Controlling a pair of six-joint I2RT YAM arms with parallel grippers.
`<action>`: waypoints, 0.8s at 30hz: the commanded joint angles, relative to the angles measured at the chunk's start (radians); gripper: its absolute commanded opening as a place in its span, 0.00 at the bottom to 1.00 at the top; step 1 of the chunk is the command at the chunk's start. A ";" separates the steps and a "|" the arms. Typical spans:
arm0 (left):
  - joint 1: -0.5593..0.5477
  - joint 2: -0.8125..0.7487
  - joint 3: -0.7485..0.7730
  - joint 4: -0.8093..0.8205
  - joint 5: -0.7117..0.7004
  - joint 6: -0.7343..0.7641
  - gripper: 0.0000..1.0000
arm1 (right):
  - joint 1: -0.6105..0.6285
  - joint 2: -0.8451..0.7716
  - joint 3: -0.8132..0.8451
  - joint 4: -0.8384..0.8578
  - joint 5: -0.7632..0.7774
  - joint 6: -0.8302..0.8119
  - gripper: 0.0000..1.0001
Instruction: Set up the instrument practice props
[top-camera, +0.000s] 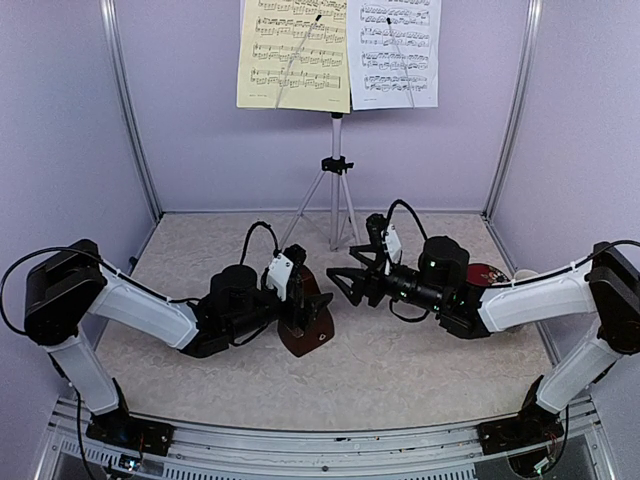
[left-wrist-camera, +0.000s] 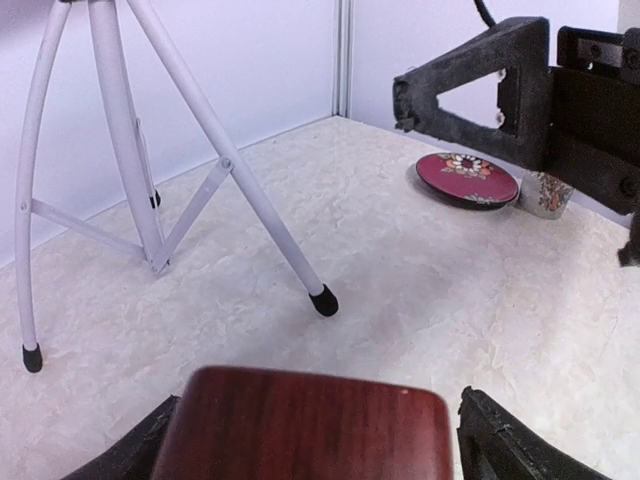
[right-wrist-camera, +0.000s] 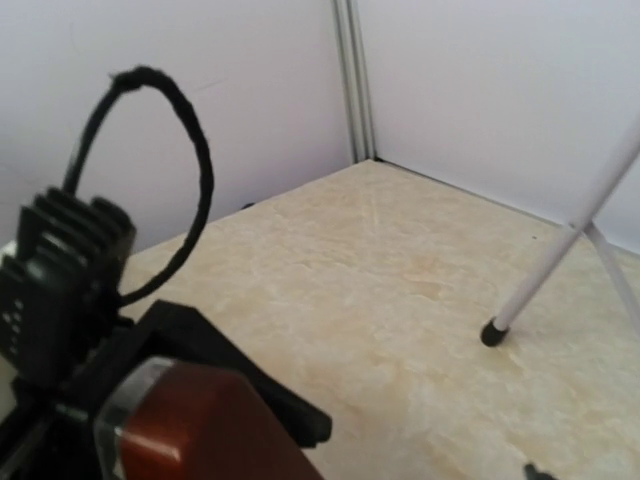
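- Brown wood-grain metronome (top-camera: 308, 322): centre of the top view, below the tripod feet of the music stand (top-camera: 336, 165), near them but apart.
- Left gripper (top-camera: 298, 300): open around the metronome's two flanks, not gripping. In the left wrist view, black fingers (left-wrist-camera: 505, 445) either side of the brown body along the bottom edge.
- Long axis: reads as upright, wide base down and narrow end up, leaning slightly toward frame top, which may only be perspective.
- Cannot tell if the base touches the mat or hangs just above it.
- Facing: small pale mark low on the side turned to frame bottom, so probably the front faces the arm bases. A guess only.
- Right gripper (top-camera: 342, 282): spread wide, holding nothing, tips aimed frame-left at the metronome, just beside it and not touching.
- Key relation: metronome lies frame-left of the right fingertips and is already between the open left fingers, so the left arm is nearer and owns the next move.
- Yellow sheet (top-camera: 293, 55) and white sheet (top-camera: 394, 50): side by side on the stand at top centre, yellow on the left.
- Red dish (top-camera: 488, 273) and mug (top-camera: 524, 274): right of frame, behind the right arm, not part of the job.
- Likely next: close the left fingers on the metronome.
- Risks: tipping as the left fingers close, or a bump from the nearby right jaws.
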 joint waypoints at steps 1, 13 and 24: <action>0.004 -0.049 -0.033 0.068 0.040 -0.023 0.92 | -0.010 -0.016 0.057 -0.093 -0.042 0.009 0.85; 0.030 -0.225 -0.185 0.084 0.150 0.010 0.83 | -0.009 0.055 0.208 -0.234 -0.095 0.029 0.86; 0.089 -0.240 -0.152 0.049 0.196 0.020 0.63 | -0.010 0.140 0.304 -0.325 -0.132 0.053 0.84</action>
